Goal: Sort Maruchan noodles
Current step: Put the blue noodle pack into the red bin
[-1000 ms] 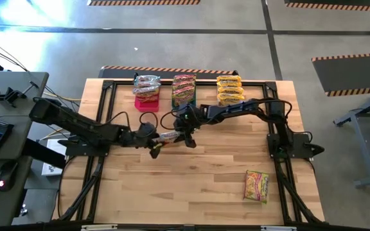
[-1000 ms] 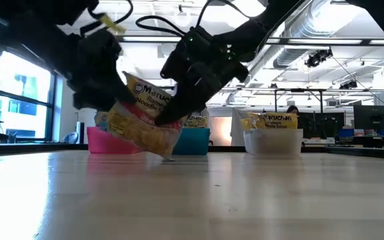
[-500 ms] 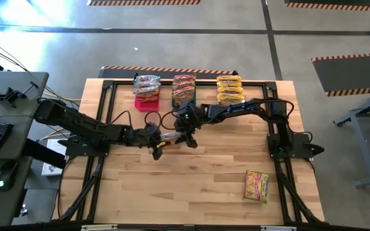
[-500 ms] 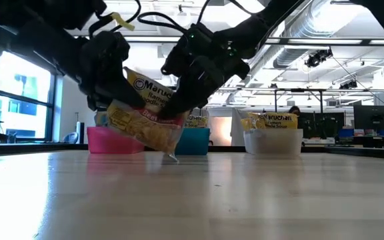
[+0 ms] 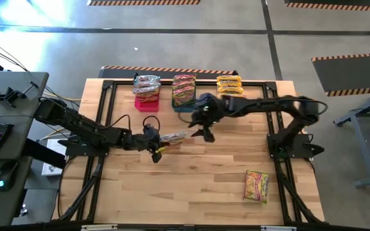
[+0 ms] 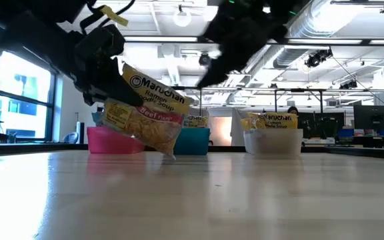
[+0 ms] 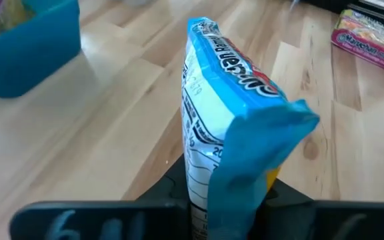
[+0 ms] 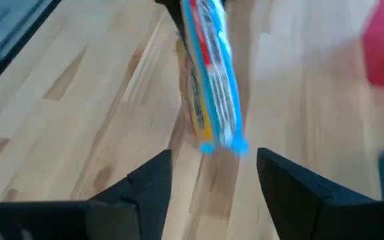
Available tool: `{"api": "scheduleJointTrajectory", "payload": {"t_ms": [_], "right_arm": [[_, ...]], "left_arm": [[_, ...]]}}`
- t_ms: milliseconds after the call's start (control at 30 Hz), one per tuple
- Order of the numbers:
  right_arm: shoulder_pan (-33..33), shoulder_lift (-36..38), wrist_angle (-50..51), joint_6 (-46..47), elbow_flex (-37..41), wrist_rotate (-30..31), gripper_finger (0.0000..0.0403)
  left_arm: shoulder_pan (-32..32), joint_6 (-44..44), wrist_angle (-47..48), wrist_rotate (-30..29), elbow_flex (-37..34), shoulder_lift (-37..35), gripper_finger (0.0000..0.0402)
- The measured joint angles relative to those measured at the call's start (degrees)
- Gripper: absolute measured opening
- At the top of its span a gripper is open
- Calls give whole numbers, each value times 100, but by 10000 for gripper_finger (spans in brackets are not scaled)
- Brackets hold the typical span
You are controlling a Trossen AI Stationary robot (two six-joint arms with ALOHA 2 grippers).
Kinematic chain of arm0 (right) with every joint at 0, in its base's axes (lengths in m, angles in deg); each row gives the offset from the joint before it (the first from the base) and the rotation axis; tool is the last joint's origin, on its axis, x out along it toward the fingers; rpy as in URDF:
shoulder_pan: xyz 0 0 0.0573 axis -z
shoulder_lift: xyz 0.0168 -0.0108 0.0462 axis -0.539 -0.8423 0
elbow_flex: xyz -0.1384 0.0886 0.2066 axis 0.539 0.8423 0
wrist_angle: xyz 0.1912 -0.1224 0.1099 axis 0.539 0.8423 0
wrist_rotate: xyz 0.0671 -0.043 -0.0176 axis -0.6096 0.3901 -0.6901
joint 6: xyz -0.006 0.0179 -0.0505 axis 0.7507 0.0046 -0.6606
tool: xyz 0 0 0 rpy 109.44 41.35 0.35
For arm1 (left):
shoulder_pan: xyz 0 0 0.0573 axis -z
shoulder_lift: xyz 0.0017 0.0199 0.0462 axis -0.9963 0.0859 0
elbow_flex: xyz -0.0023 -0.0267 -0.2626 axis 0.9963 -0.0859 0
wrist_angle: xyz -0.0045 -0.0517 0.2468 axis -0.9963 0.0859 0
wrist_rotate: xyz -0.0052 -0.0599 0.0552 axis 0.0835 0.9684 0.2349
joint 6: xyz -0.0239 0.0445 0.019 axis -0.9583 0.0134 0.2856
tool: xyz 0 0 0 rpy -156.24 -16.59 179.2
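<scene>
A yellow Maruchan noodle packet (image 5: 173,136) with a blue back (image 7: 225,113) hangs at mid-table, and my left gripper (image 5: 154,140) is shut on it. My right gripper (image 5: 205,133) is open just right of the packet and higher in the low view (image 6: 235,40); its fingers stand apart with the packet (image 8: 209,80) beyond them. More packets fill the pink bin (image 5: 146,96), the blue bin (image 5: 184,93) and the clear bin (image 5: 230,90) at the far edge. One loose packet (image 5: 256,186) lies flat at the near right. My left gripper pinches the packet's left end (image 7: 202,193) between its two fingers, coming slanted downward from the table's left. The packet stands on its edge and sticks out toward the right, sloping down (image 6: 149,117). Whether its lower corner (image 6: 172,155) touches the table I cannot tell.
The three bins stand in a row along the table's far edge, behind both grippers. Black frame rails (image 5: 101,160) run along the table's sides. Bare wood lies between the grippers and the near edge.
My right gripper has let go of the packet's right end and drawn away toward the table's right edge, rising. My left gripper has come in from the left and taken hold. The packet has stayed almost in place, now held only at its left end.
</scene>
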Motion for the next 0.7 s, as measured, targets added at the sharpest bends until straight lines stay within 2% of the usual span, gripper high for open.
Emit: {"api": "scheduleJointTrajectory", "payload": {"t_ms": [67,233,300,367,500,700], "right_arm": [[97,373,-926,449,814,-77,201],[112,678,-4719,2142,2892,-134,202],[34,580,-6036,2676,3398,-19,202],[-56,477,-6909,3045,3706,89,202],[-275,365,-7740,3355,3818,265,207],[-385,345,-7697,3303,3488,315,249]], "left_arm": [[38,82,-86,-137,-1,0,42],[25,598,-1041,-156,-2,2,42],[-55,793,-1407,32,-2,2,42],[-155,954,-1711,163,-2,2,42],[-432,1205,-2302,414,-2,2,42],[-759,1407,-3160,1066,-2,0,41]]}}
